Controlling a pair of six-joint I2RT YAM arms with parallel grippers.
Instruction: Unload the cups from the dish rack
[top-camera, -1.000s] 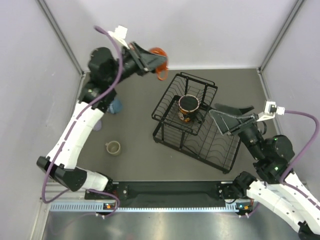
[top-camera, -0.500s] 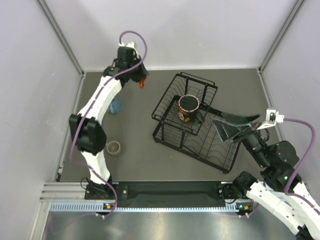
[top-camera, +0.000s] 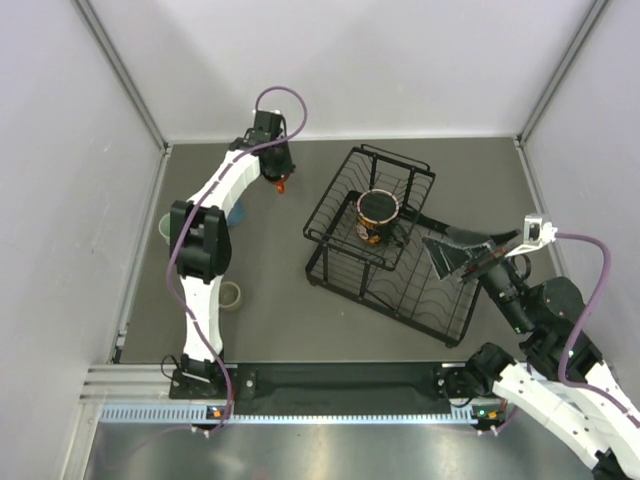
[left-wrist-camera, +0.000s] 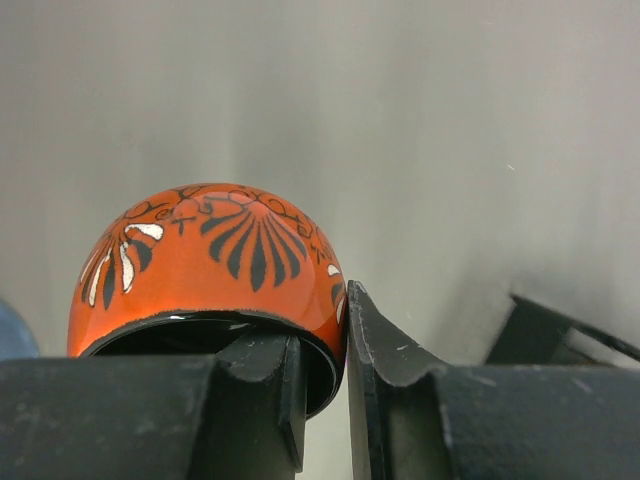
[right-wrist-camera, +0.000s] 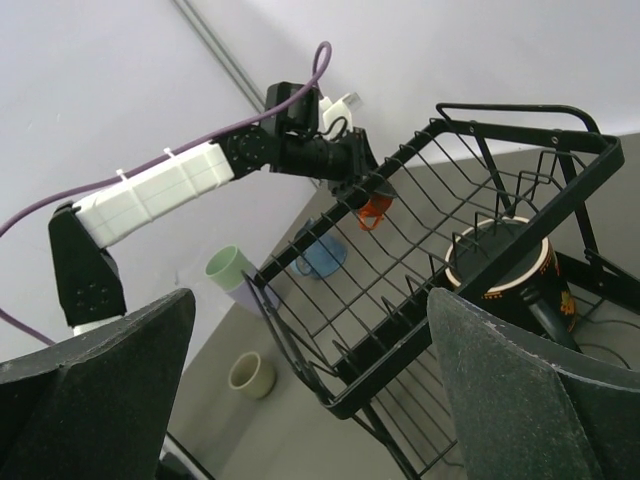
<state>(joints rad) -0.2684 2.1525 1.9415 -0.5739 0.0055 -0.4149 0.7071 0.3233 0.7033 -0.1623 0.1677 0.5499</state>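
My left gripper (top-camera: 279, 177) is shut on the rim of the small orange cup (top-camera: 284, 184), one finger inside it and one outside. It holds the cup low over the table at the back, left of the black wire dish rack (top-camera: 440, 300). The left wrist view shows the orange cup (left-wrist-camera: 210, 260) with black leaf patterns, pinched between the fingers (left-wrist-camera: 385, 360). The black patterned mug (top-camera: 378, 214) stands in the rack's upper tier. My right gripper (top-camera: 462, 252) hangs open at the rack's right side, with nothing between its jaws.
On the table left of the rack stand a blue mug (top-camera: 237, 213), a mint-green tumbler (top-camera: 163, 228) and a beige mug (top-camera: 230, 296). In the right wrist view a lavender tumbler (right-wrist-camera: 252, 292) stands against the green one. Grey walls close in the back and both sides.
My left arm has swung slightly left and down, bringing the orange cup low near the rack's left side. My right gripper has drawn back slightly from the rack.
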